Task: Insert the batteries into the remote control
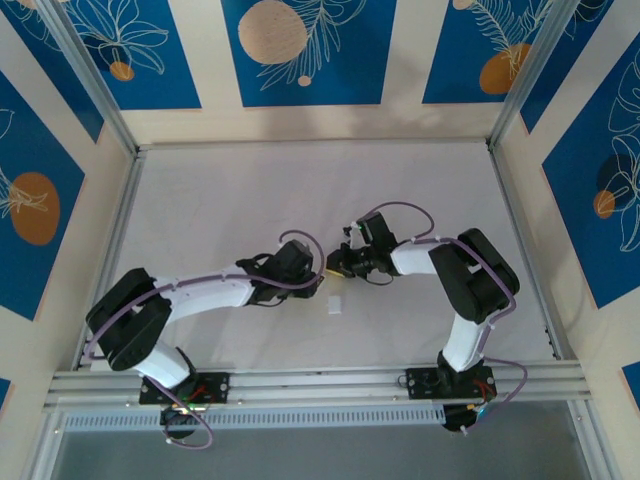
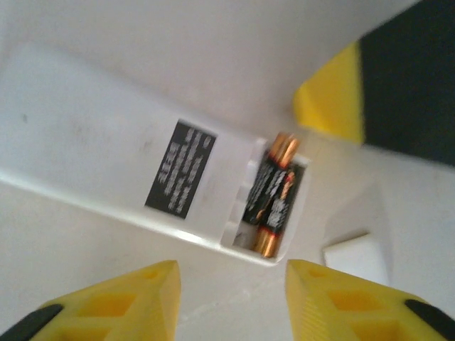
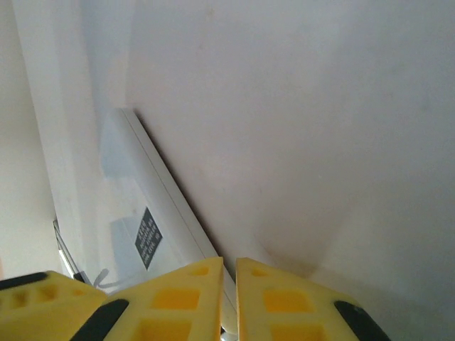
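Two black-and-copper batteries point(image 2: 274, 192), one seated in white remote control point(image 2: 92, 135), the other sticking up at one end

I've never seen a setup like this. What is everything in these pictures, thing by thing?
remote control: one, white, between the two arms, battery bay uncovered
batteries: two, dark with copper ends, side by side in the bay, pointing opposite ways, one sticking up at one end
label: one, black with pale print, on the remote's face beside the bay
small white piece: one, white, loose on the table next to the remote's bay end
table: one, white
wall panels: several, blue with orange and white patterns, around the table
left arm, right arm: two, white and black, purple cables
left fingers: two, yellow, apart, nothing between
right fingers: two, yellow, nearly together on the remote's edge
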### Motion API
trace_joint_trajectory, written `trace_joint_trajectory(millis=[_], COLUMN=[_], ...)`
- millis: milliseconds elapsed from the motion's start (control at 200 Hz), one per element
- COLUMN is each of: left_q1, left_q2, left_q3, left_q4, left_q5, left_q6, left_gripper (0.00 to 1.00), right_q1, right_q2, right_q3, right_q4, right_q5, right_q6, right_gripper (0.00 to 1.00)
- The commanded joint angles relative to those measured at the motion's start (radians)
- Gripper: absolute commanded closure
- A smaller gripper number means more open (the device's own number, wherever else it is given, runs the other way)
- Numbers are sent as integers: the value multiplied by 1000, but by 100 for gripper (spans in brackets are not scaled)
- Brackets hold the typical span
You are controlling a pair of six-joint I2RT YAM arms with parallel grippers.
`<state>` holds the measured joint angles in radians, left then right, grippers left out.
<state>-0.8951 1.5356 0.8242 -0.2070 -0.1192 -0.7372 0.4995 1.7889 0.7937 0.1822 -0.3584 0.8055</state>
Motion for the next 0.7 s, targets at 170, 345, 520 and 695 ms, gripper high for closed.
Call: trace_joint_trajectory(millis=[170,345,520,695], left_q1=[-3,4,8,13], left_q2=[43,66,78,81], left_q3=[-14,-22,-23,-33], left_q4=[41,64,79,94], left_q5=[32,43,44,49], left_q6=[-80,-80,-80,-81], left_gripper=[74,81,82,82], right_q1=[3,21,50,66], right_q2=[-6,3,-16,-7], right_q3=[69,64,55,43], right_q4=[-73,-70,-77,-63], right_q5=[-8,-11,8,7], right_q6=[-50,-48,-45,-33], right_gripper=[88,95,96,96])
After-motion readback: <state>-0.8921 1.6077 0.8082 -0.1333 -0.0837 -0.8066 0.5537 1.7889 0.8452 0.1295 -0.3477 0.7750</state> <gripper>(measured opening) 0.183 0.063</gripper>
